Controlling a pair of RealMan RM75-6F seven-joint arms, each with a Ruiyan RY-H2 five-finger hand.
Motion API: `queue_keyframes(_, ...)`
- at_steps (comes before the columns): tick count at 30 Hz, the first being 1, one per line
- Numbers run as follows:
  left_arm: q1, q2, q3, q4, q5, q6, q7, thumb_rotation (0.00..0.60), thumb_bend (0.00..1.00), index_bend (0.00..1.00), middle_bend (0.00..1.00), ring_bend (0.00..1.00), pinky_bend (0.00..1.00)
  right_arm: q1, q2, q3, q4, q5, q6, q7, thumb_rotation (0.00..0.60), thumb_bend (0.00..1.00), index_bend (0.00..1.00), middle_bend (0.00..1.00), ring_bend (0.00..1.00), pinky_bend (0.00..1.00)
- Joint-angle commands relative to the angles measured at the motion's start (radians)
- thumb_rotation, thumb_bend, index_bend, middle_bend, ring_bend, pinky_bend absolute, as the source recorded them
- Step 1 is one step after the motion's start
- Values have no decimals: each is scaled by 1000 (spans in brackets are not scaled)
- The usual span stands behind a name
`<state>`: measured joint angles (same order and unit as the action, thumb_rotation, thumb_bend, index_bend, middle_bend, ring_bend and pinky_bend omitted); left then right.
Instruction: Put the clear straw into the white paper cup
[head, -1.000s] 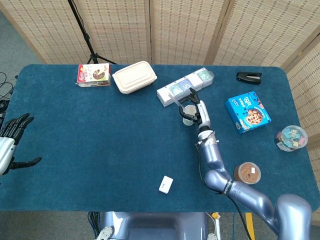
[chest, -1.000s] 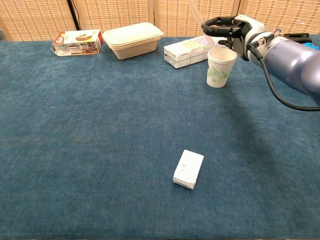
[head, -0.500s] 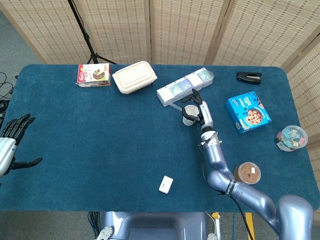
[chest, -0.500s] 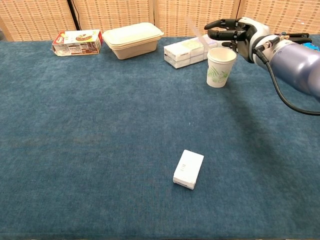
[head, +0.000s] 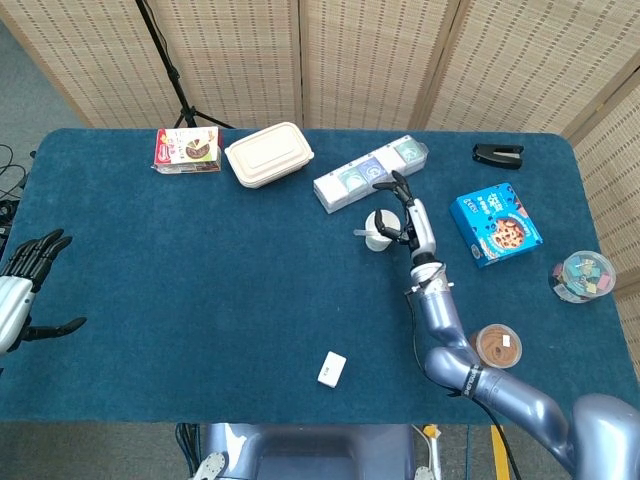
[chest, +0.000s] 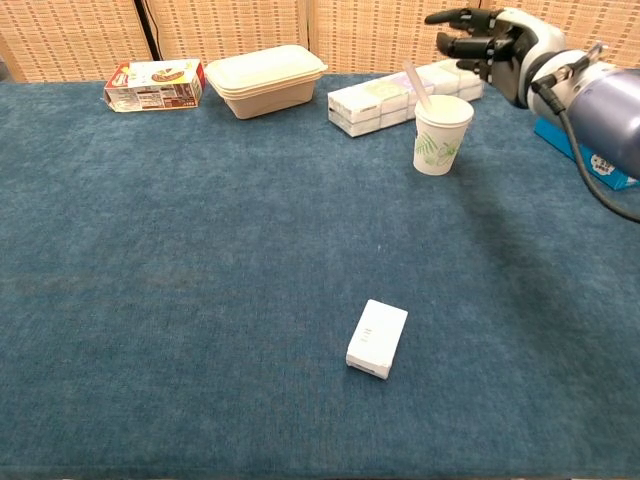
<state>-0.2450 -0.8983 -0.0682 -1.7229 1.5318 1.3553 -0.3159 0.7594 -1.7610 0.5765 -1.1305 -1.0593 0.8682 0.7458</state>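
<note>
The blue-carpeted worktop (head: 200, 280) carries everything. On it, the robot's right arm (head: 450, 340) reaches up from the near right corner, its right hand (head: 408, 215) just right of the white paper cup (chest: 442, 134) with fingers spread and nothing in them; in the chest view that hand (chest: 495, 35) sits above and right of the cup, clear of it. The left hand (head: 25, 275) shows only in the head view, at the worktop's left edge, fingers fanned apart and empty.

Along the far edge lie a beige lidded food container (head: 268, 154), a long white box of packets (head: 370, 173) and a small red snack box (head: 187, 149). The head view takes in the right side: a blue cookie box (head: 496, 227), a clear jar of coloured clips (head: 583, 276) at the right edge, a brown-filled tub (head: 496, 346) and a black stapler (head: 498, 153) near the far right corner. A small white box (chest: 377, 338) lies toward the near edge.

The cup stands upright right of the middle, just before the packet box. The clear straw (chest: 417, 83) is inside it, leaning on the rim, its long axis tilted with the top end pointing up and left; from overhead the straw (head: 364, 233) juts leftward from the cup.
</note>
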Motion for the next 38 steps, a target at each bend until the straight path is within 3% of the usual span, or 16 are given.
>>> queue_keyframes(1,2,1,2,0,6,4,-3,600,111,0,0,0,0,-33,62,7,-87,-16,55,-46,600,598,266,0,0,0)
queue_keyframes(5,6,1,7,0,18,16,-2,600,111,0,0,0,0,-71,145,-9,-193,-28,101,-145,600,598,242,0,0,0)
queue_keyframes(9,14,-1,13,-3,36,33,5,600,111,0,0,0,0,-128,255,-60,-320,-62,143,-277,600,563,205,0,0,0)
queue_keyframes(16,54,-8,31,-6,72,104,26,600,111,0,0,0,0,-248,482,-239,-480,-190,252,-671,600,54,46,0,0,0)
queue_keyframes(18,64,-12,35,-5,77,119,28,600,111,0,0,0,0,-274,507,-264,-497,-210,290,-726,600,1,12,0,0,0)
queue_keyframes(21,80,-18,43,4,85,141,29,600,104,0,0,0,0,-319,536,-299,-517,-235,356,-792,600,0,0,0,0,0)
queue_keyframes(25,122,-30,73,50,78,164,-17,600,98,0,0,0,0,-450,582,-378,-563,-299,529,-860,600,0,0,0,0,0)
queue_keyframes(32,151,-52,80,115,67,190,-48,600,98,0,0,0,0,-560,621,-460,-606,-323,622,-920,600,0,0,0,0,0)
queue_keyframes(38,164,-70,82,151,82,214,-42,600,97,0,0,0,0,-609,630,-484,-628,-355,677,-919,600,0,0,0,0,0)
